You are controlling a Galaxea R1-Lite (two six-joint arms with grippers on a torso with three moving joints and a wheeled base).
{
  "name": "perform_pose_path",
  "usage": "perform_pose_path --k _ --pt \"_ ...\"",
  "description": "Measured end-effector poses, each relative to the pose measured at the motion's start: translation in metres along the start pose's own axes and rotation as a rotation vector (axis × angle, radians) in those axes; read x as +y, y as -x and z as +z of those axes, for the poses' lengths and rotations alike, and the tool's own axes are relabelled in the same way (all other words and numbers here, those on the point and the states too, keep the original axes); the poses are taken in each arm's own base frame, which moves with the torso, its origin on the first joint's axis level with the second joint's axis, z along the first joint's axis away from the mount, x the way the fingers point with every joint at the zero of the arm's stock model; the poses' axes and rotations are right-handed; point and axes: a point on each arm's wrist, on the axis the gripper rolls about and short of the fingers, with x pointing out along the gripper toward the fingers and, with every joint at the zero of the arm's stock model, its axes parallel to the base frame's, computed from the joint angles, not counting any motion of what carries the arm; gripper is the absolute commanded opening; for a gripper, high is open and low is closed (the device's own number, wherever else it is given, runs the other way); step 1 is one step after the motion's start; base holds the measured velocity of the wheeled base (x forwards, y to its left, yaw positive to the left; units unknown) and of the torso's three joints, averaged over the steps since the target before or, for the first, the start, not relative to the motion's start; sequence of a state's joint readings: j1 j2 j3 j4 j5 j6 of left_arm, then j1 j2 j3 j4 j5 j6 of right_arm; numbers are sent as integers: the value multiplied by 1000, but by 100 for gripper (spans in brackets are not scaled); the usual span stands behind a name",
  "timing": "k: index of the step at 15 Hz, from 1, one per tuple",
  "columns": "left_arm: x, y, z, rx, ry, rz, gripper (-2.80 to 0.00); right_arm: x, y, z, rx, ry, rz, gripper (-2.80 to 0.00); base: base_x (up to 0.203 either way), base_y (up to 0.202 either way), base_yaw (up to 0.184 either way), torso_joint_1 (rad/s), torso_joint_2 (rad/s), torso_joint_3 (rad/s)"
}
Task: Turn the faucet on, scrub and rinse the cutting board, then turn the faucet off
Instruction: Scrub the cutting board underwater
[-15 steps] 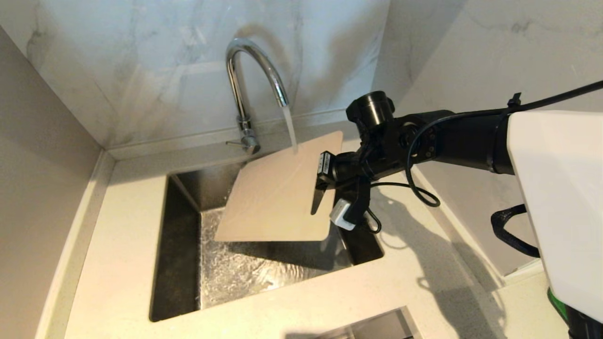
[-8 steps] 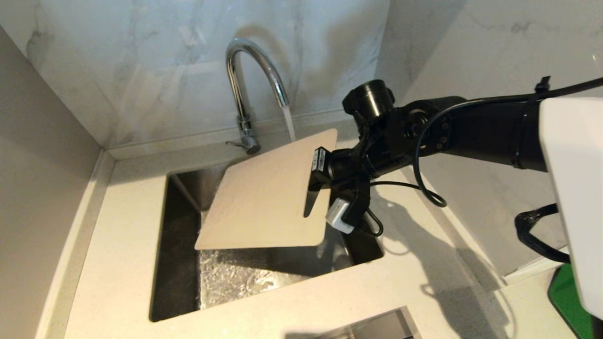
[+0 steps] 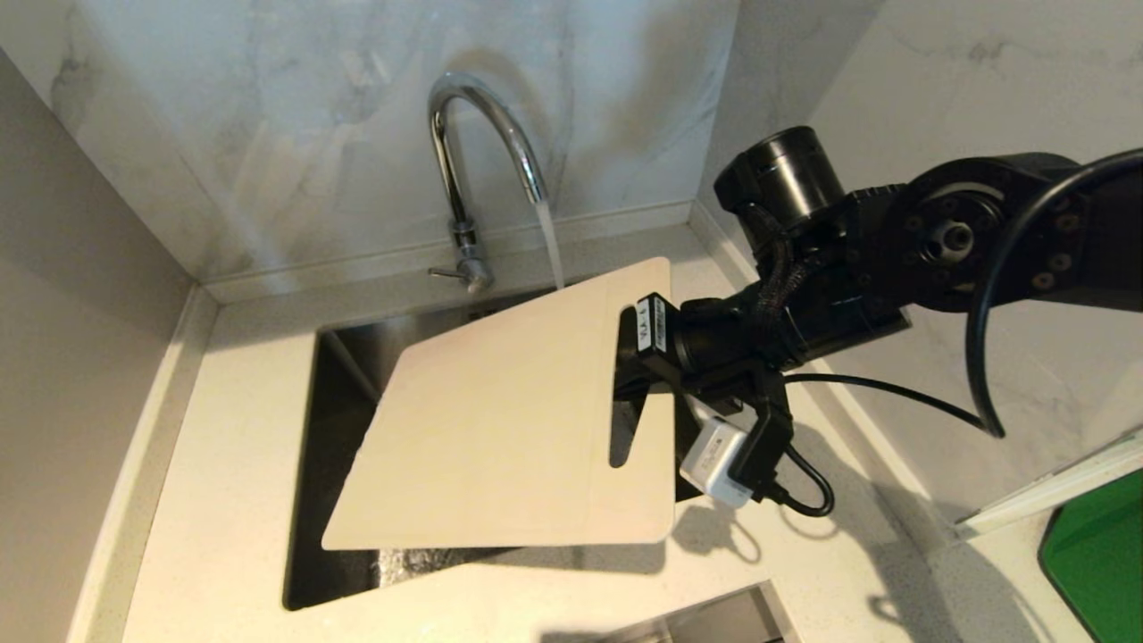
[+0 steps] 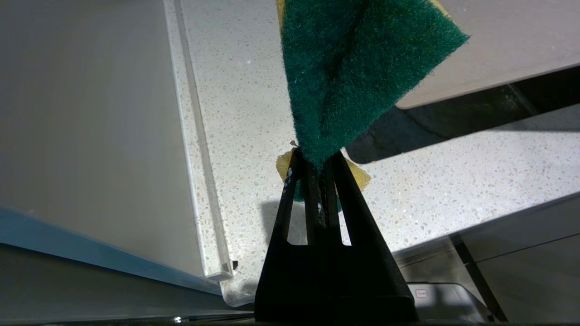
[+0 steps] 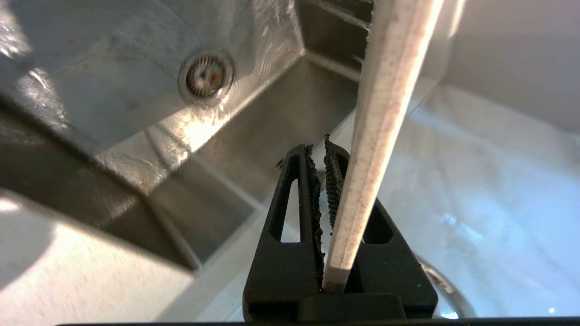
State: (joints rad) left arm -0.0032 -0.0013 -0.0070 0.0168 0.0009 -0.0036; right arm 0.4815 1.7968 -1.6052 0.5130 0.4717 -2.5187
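Currently we are gripping the cutting board [image 3: 500, 420] with our right gripper [image 3: 636, 362], fingers pinched on the short end that carries the handle slot [image 3: 622, 435]. We are holding the board in the air over the sink [image 3: 335, 536], tilted, its far corner raised toward the faucet [image 3: 473, 161] and its near long edge reaching out past the sink's front rim above the countertop [image 3: 223, 464]. The faucet is running: a thin stream is falling from the spout and disappearing behind the board's far edge; whether it is striking the board we cannot tell. The side lever [image 3: 444, 271] is sticking out to the left at the faucet's base.

In the right wrist view we are seeing the board [image 5: 380, 136] edge-on, clamped between the ribbed pads [image 5: 312, 190], with the steel basin and its round drain [image 5: 206, 77] beneath. The basin floor is glistening wet.

Our left gripper [image 4: 312, 156] is showing only in its own wrist view. Its fingers are squeezed together on a green-and-yellow scrub sponge [image 4: 353, 68], green face toward the camera, yellow foam peeking out at the fingertips. It is hanging above speckled countertop [image 4: 235, 113] close to an edge of the cream board [image 4: 498, 40].

A bright green flat object [image 3: 1094, 558] is lying at the far right of the head view, well apart from the sink.
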Motion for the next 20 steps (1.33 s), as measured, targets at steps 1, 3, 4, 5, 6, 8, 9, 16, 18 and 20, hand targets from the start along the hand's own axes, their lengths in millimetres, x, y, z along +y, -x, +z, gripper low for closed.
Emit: perform_pose_path --k 1,3,4,5,6,8,9,16,18,20 --pt "0 0 0 0 1 0 -280 2 3 6 -9 2 -20 -280 0 0 0 0 0 0" --pt "0 0 0 0 1 0 -280 9 4 16 -25 5 -57 -280 0 0 0 0 0 0" --pt "0 0 0 0 0 0 -280 13 3 21 -32 2 -62 -280 0 0 0 0 0 0" --pt "0 0 0 0 0 0 -280 19 0 27 -39 -6 -64 -280 0 0 0 0 0 0" --pt "0 0 0 0 0 0 -280 24 -2 32 -39 -21 -69 -280 0 0 0 0 0 0" --pt "0 0 0 0 0 0 -280 31 -6 40 -21 -52 -97 -280 0 0 0 0 0 0" --pt "0 0 0 0 1 0 -280 34 -8 43 -9 -58 -114 -280 0 0 0 0 0 0" --pt "0 0 0 0 1 0 -280 43 -11 54 -23 -78 -106 -280 0 0 0 0 0 0" --pt "0 0 -1 9 -4 1 -280 36 -7 49 -17 -75 -107 -280 0 0 0 0 0 0" --pt "0 1 -1 28 -30 3 -280 24 0 42 -11 -62 -83 -280 0 0 0 0 0 0"
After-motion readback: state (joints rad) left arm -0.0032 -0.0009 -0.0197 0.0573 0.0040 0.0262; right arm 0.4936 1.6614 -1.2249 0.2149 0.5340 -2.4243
